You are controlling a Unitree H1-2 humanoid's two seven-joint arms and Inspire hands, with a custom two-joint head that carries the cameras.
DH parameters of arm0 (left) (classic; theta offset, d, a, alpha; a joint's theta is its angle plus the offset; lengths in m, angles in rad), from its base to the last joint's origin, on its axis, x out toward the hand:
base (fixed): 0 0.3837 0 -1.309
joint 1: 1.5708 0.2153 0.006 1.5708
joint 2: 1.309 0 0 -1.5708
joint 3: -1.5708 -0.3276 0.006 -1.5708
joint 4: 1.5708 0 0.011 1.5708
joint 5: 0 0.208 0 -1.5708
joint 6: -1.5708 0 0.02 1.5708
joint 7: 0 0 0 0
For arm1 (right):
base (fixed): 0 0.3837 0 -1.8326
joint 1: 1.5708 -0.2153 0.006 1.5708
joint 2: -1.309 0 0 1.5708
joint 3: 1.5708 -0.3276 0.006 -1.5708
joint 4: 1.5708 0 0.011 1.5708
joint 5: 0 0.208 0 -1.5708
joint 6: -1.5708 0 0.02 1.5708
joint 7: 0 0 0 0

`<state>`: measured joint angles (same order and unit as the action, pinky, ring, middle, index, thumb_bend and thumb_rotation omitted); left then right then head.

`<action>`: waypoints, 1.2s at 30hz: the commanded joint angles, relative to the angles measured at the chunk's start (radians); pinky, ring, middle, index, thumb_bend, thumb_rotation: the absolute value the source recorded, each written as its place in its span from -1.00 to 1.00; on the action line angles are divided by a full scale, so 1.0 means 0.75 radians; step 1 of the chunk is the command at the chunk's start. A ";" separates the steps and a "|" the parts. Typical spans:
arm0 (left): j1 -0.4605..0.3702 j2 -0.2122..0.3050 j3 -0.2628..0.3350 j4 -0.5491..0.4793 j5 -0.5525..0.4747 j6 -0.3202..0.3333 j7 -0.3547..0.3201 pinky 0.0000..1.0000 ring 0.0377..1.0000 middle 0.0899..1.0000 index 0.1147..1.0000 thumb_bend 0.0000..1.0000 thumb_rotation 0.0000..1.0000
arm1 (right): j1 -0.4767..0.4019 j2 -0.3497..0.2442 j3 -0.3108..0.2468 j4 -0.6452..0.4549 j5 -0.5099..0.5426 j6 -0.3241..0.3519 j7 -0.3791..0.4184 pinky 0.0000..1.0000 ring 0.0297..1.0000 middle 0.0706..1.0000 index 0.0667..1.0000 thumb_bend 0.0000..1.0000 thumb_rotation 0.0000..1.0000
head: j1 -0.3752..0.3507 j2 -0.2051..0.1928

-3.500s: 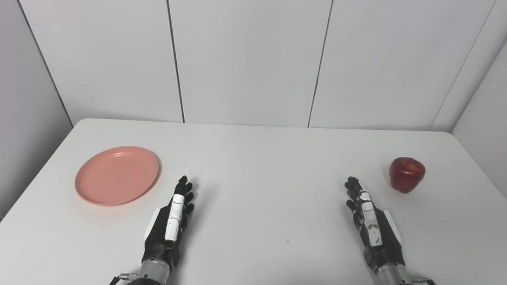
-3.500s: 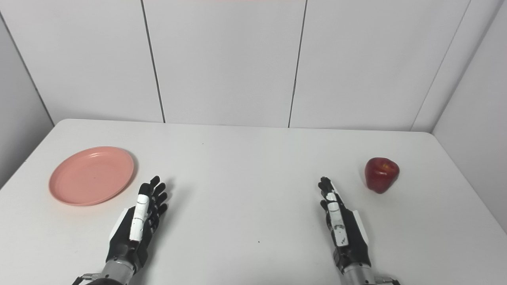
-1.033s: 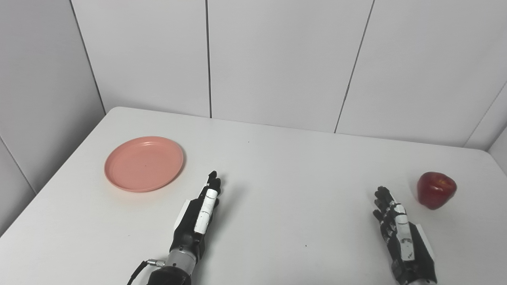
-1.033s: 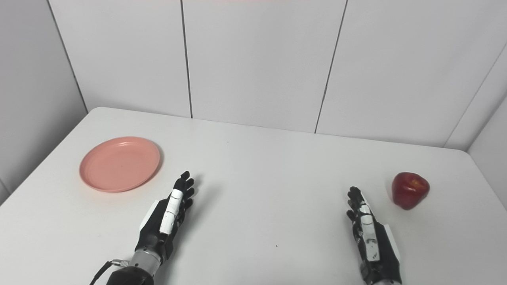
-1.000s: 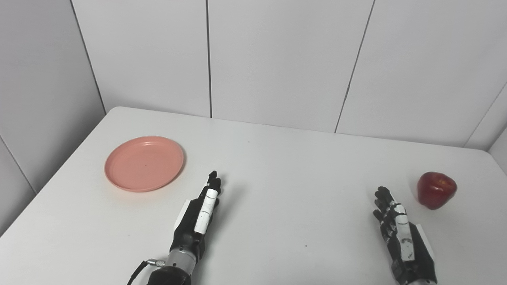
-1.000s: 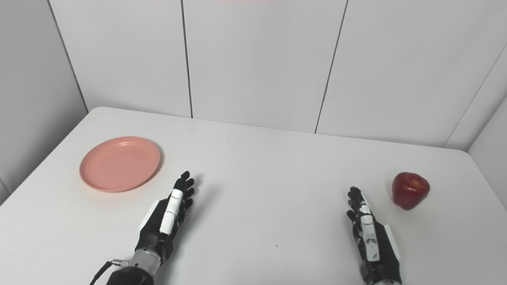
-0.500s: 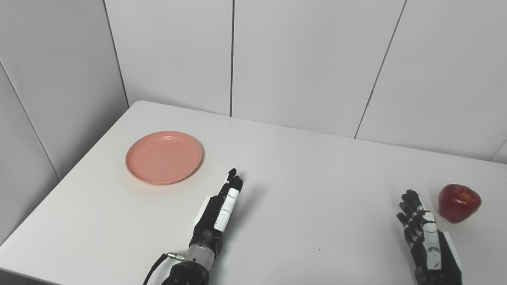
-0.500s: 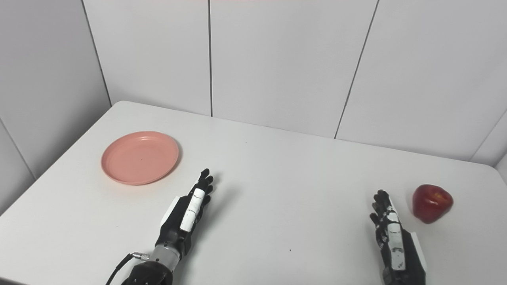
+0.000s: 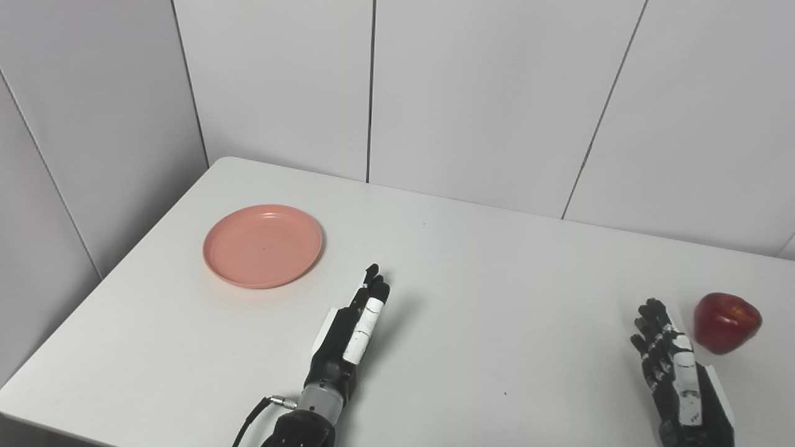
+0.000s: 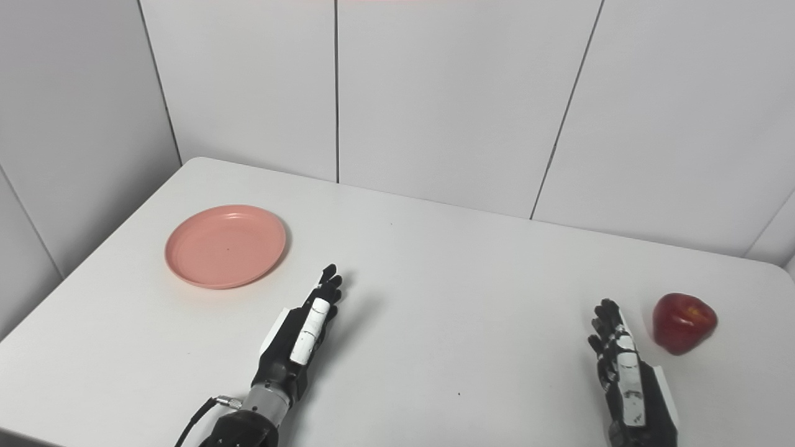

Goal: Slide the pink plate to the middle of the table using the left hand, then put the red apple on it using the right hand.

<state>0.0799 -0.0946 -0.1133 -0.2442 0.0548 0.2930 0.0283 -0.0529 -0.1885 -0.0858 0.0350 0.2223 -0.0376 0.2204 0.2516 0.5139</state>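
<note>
1. Comparing with the earlier frames, the whole view has turned toward the left; the things kept their places on the white table (image 9: 497,292).
2. Far left, the pink plate (image 9: 263,246) lies flat.
3. The left hand (image 9: 351,327) rests near it, not touching, fingers straight, holding nothing.
4. The right hand (image 9: 677,379), likewise extended and empty, is just beside the red apple (image 9: 726,323), apart.
</note>
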 commanded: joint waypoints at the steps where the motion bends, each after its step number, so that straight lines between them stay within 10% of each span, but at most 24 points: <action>1: 0.053 -0.012 -0.011 0.019 -0.001 -0.025 -0.002 1.00 1.00 1.00 1.00 0.63 0.97 | 0.020 0.007 -0.001 0.048 -0.002 -0.077 0.008 1.00 1.00 0.94 0.91 0.61 1.00 | -0.002 -0.010; 36: 0.061 -0.007 0.041 0.043 -0.075 -0.134 -0.012 1.00 1.00 1.00 1.00 0.68 0.98 | 0.032 0.030 0.016 0.083 -0.074 -0.109 -0.006 1.00 1.00 0.94 0.94 0.54 1.00 | -0.017 -0.105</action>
<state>0.0804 -0.0966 -0.0905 -0.1874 0.0164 0.1938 0.0255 -0.0576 -0.1835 -0.0823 0.0568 0.1689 -0.0652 0.2185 0.2393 0.4341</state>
